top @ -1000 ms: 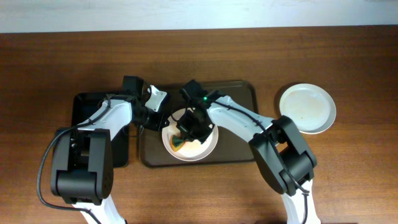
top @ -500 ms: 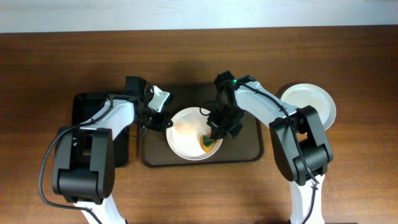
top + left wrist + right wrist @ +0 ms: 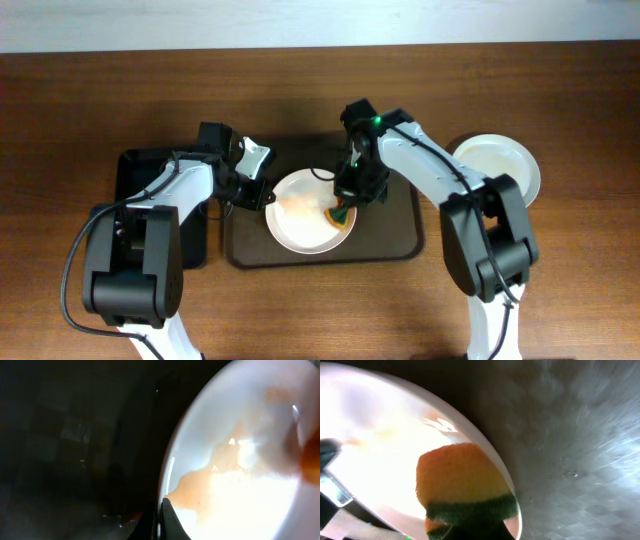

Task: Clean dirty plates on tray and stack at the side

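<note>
A white plate smeared with orange sauce lies on the dark brown tray. My left gripper is shut on its left rim; in the left wrist view one dark finger lies over the rim beside the orange smear on the plate. My right gripper is shut on a yellow-and-green sponge, which presses on the plate's right side. In the right wrist view the sponge sits at the plate's edge, next to the tray.
A plain white plate rests on the wooden table to the right of the tray. A smaller black tray lies at the left, under my left arm.
My right gripper has swept the sponge from the plate's lower left across to its right side. The plate has shifted slightly right. My left gripper has kept its hold on the rim.
</note>
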You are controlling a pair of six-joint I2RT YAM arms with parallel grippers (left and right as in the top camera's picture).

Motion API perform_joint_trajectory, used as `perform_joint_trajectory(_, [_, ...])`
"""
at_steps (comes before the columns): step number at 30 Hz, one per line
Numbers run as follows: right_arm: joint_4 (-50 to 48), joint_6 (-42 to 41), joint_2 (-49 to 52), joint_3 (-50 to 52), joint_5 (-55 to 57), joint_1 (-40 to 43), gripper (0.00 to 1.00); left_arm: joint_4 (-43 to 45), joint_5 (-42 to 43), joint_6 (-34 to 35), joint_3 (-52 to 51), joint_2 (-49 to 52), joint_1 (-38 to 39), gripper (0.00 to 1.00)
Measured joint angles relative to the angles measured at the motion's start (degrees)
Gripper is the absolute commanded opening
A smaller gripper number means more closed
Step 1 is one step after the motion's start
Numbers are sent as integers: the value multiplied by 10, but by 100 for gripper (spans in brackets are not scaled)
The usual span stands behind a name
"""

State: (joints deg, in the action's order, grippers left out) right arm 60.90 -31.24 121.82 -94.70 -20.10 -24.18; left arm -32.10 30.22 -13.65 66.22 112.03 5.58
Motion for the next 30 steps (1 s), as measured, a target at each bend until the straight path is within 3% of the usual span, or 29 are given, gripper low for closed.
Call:
perform_joint_trajectory(11, [13,93,-62,-16,45,1,4,0,-4,0,0,0,-2,0])
perform_joint_trajectory(15, [12,111,-62,-16,45,-3,4,0,-5,-3,0,0,-2,24])
perform_joint_trajectory(25, [-33,113,-62,-16,42,-50,5,-1,-14,2,0,-22,-3,34])
perform_joint_trajectory(26, [-40,111,-62,-16,42,-61,8,-1,-16,2,0,-36,-3,35])
perform_joint_trajectory(27, [-46,107,-62,-16,42,-72,21,-1,-17,2,0,-52,-3,36])
perform_joint_trajectory(28, [-48,101,-61,-16,43,-81,41,-2,-17,2,0,-66,-3,37])
perform_joint_trajectory(29, [-50,93,-61,-16,44,-89,48,-3,-17,2,0,-78,-3,38])
perform_joint_trajectory(30, [-52,87,-61,-16,45,-96,44,-7,-17,2,0,-87,-3,38])
